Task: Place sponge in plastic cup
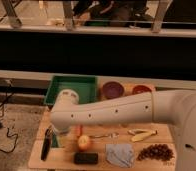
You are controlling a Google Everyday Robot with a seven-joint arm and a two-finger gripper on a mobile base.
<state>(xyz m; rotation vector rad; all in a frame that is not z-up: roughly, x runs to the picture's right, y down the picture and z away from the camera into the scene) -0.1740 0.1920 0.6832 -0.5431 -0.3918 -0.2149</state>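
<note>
End effector [61, 136] sits low over the left side of the wooden surface [101, 161], hidden behind the white arm [116, 114]; can't tell its state. Sponge and plastic cup not visible, likely blocked by the arm. Green tray [72, 89] at back left, two dark red bowls [113, 90] beside it. Up front: apple [84, 143], dark block [85, 158], grey cloth [120, 153], banana [142, 134].
</note>
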